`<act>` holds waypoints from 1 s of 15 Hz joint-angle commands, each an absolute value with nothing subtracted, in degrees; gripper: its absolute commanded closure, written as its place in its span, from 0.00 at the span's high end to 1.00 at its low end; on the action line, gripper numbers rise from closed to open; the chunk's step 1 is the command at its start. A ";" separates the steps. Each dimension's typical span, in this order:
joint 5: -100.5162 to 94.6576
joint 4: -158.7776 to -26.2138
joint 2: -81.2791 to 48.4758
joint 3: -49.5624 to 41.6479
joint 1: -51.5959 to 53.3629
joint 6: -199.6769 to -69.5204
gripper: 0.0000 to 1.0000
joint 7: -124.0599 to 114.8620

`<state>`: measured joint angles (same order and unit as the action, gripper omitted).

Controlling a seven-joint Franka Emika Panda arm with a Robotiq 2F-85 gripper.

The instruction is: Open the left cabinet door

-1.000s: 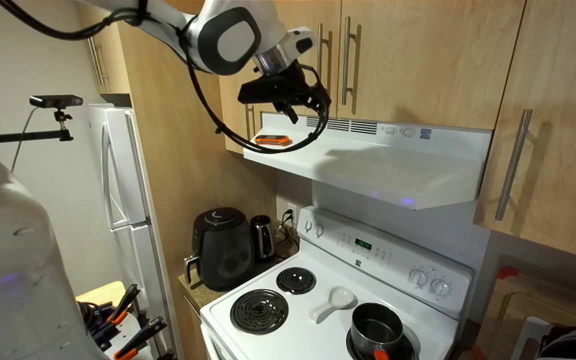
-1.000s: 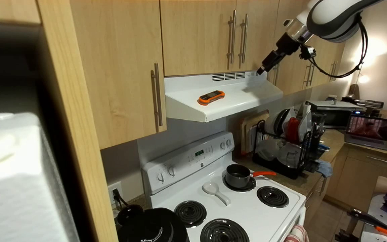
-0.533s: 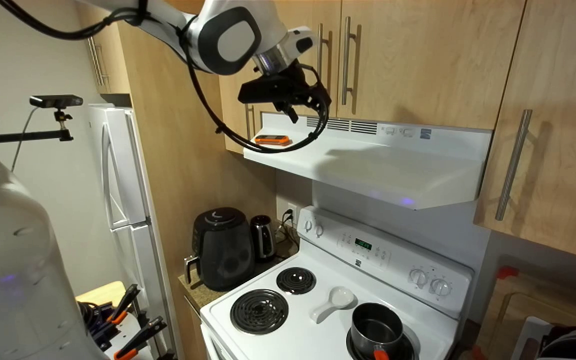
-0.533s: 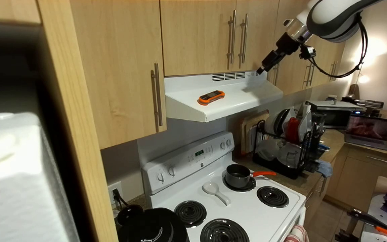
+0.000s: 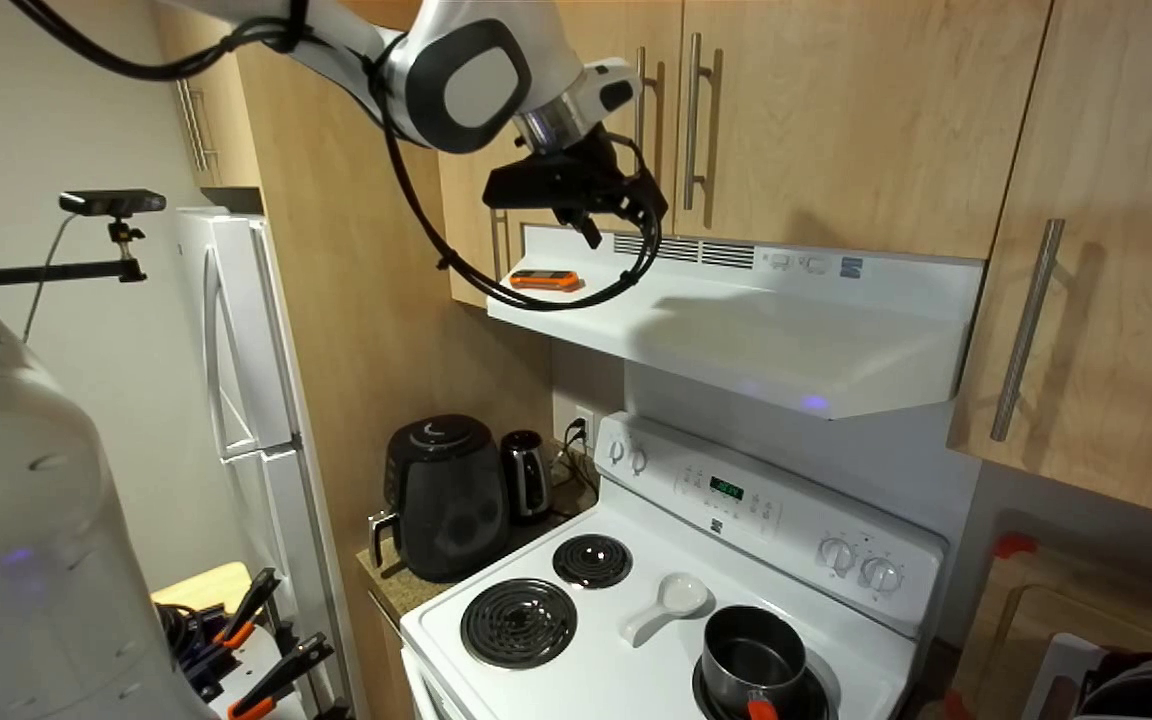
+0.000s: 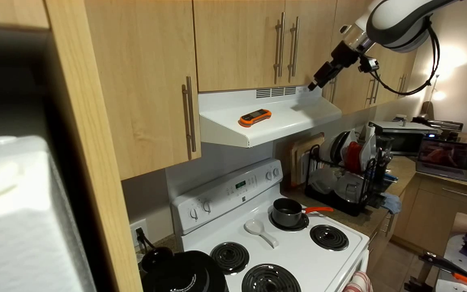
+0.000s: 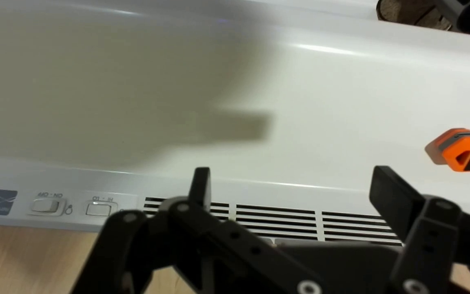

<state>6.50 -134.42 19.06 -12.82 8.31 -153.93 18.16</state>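
Note:
The left cabinet door (image 6: 233, 44) is a flat light-wood panel above the range hood, and it is closed. Its vertical metal bar handle (image 6: 280, 44) is near its right edge. In an exterior view the arm covers much of this door (image 5: 626, 25), and the handle (image 5: 640, 58) is partly hidden behind the wrist. My gripper (image 5: 591, 238) hangs in front of the cabinets near handle-bottom height, apart from the handle; it also shows in an exterior view (image 6: 313, 86). In the wrist view the gripper (image 7: 291, 177) is open and empty, over the hood's vents. The handle is out of the wrist view.
The twin door (image 5: 856, 120) has its handle (image 5: 693, 120) close beside. The white range hood (image 5: 896, 345) juts out below, with an orange device (image 6: 254, 117) on it. Longer doors with bar handles (image 6: 191, 113) flank the hood. The stove (image 5: 656, 690) holds a pot (image 5: 754, 655).
The arm and gripper have shifted slightly, to the right and a little down in an exterior view, after holding still. The cabinet doors have not moved.

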 commanded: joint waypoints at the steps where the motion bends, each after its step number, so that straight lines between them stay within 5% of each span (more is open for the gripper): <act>1: 7.37 -134.33 18.94 -11.33 6.83 -153.83 1.00 18.68; 15: 7.38 -133.17 18.28 -10.29 7.24 -154.11 1.00 18.29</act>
<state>6.51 -134.35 19.05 -12.19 8.15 -153.93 18.15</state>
